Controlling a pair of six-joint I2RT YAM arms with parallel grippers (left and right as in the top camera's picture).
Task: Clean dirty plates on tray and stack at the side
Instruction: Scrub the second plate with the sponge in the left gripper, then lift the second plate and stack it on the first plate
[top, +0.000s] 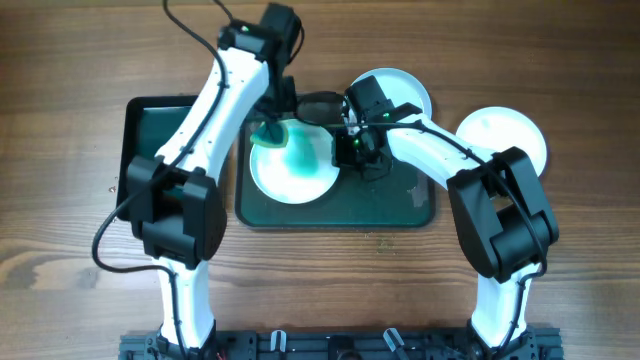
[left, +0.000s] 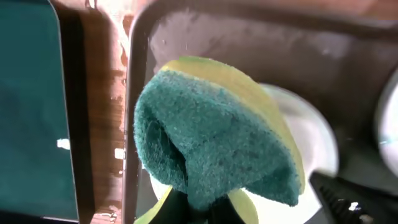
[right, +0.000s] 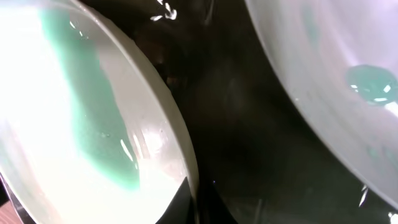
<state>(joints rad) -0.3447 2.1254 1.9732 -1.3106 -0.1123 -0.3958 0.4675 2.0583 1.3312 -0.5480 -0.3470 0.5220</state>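
Note:
A white plate (top: 295, 172) with a teal smear lies at the left of the large dark green tray (top: 390, 205). My left gripper (top: 272, 128) is shut on a green and yellow sponge (left: 211, 143), held over the plate's back left edge (left: 317, 143). My right gripper (top: 346, 150) is shut on this plate's right rim; in the right wrist view the fingers (right: 196, 202) pinch the rim and the smear (right: 93, 124) shows. A second pale plate (top: 400, 88) with a teal spot (right: 370, 84) lies at the tray's back. A third plate (top: 505, 135) lies on the table at the right.
A smaller dark tray (top: 150, 130) stands on the table left of the big tray, also in the left wrist view (left: 28, 106). The big tray's grey rim (left: 134, 93) runs beside the sponge. The wooden table (top: 70, 230) surrounds everything.

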